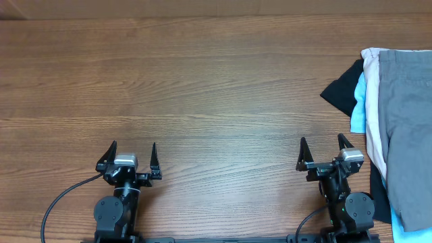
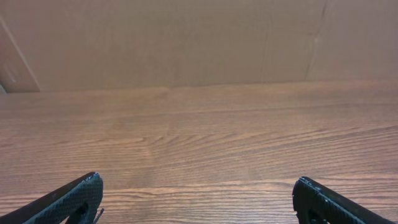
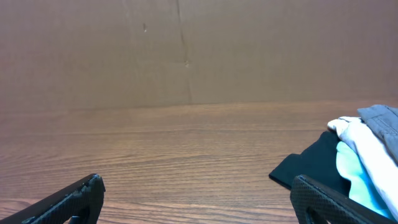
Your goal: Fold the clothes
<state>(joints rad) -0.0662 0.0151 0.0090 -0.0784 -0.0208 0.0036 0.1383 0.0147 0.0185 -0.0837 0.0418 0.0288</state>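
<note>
Left end effector point(image 1: 133, 145) is raised well above the table near the front edge of the wooden tabletop point(image 1: 216, 81), fingers spread wide and holding nothing. The right end effector point(image 1: 322, 139) stands the same way on the other side, also wide open and not gripping anything.

The clothes point(image 1: 395, 128) lie in a stacked pile at the tabletop's right edge, just to the right of the right end effector and reaching farther back than its fingertips. They are well apart from the left end effector. Grey shorts point(image 1: 408, 135) lie on top, with a beige piece point(image 1: 372, 101), a light-blue piece point(image 1: 358, 115) and a black piece point(image 1: 341, 91) showing from under their left side. In the right wrist view the black piece's corner lies just beyond the right-hand finger. A brown cardboard wall point(image 2: 186, 43) stands behind the tabletop.
</note>
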